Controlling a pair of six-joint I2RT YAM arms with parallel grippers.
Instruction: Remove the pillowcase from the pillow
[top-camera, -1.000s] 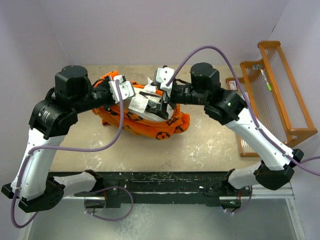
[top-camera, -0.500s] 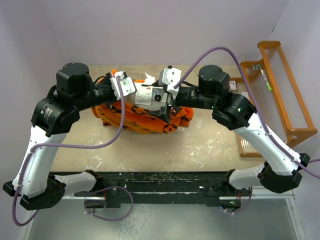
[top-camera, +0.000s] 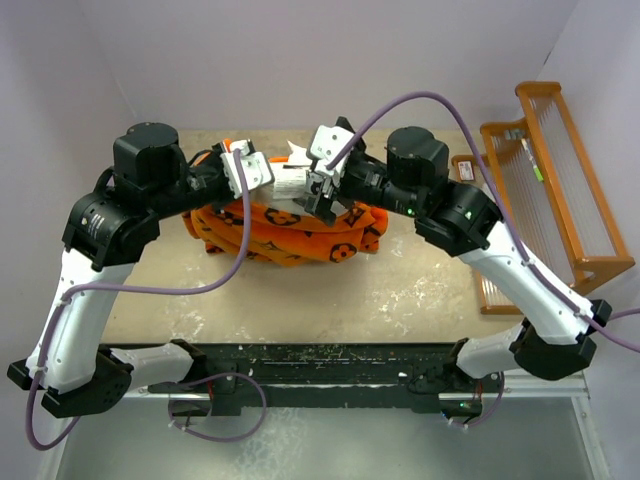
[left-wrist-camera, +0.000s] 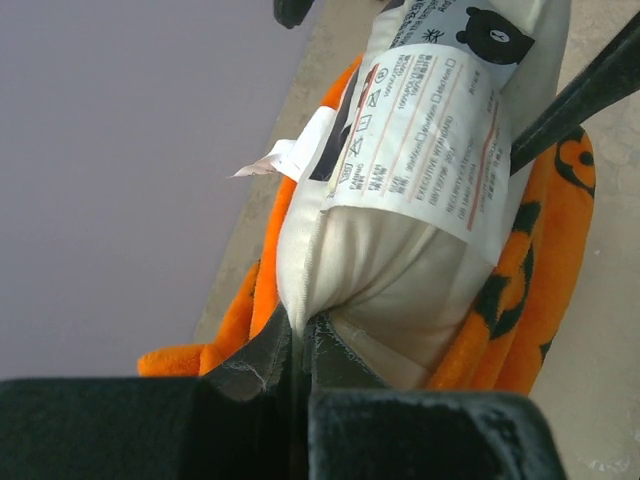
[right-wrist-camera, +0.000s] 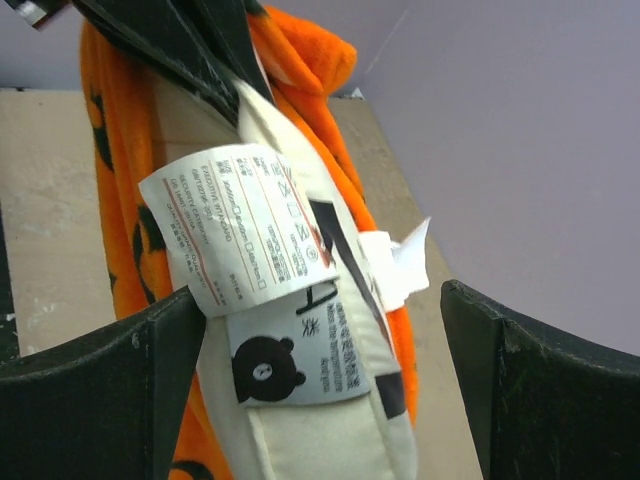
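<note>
The cream-white pillow (left-wrist-camera: 400, 290) hangs upright, its printed tags (top-camera: 290, 183) showing between the arms. My left gripper (left-wrist-camera: 300, 330) is shut on the pillow's seamed edge and holds it up; it also shows in the top view (top-camera: 270, 182). The orange pillowcase (top-camera: 290, 232) with dark motifs is slumped round the pillow's lower part on the table, and orange folds (left-wrist-camera: 520, 290) flank the pillow. My right gripper (right-wrist-camera: 320, 300) is wide open with the pillow's tagged edge (right-wrist-camera: 300, 370) between its fingers (right-wrist-camera: 150, 370), apart from both. In the top view it (top-camera: 322, 195) is beside the tags.
A wooden rack (top-camera: 560, 170) stands at the table's right edge, with a small card (top-camera: 466, 164) beside it. Purple walls close in the back and sides. The bare table top (top-camera: 400, 290) lies in front of the pillowcase.
My right gripper has moved back and up toward the pillow's tagged top. The pillow stands higher out of the pillowcase, which has sagged lower onto the table. My left gripper keeps its hold.
</note>
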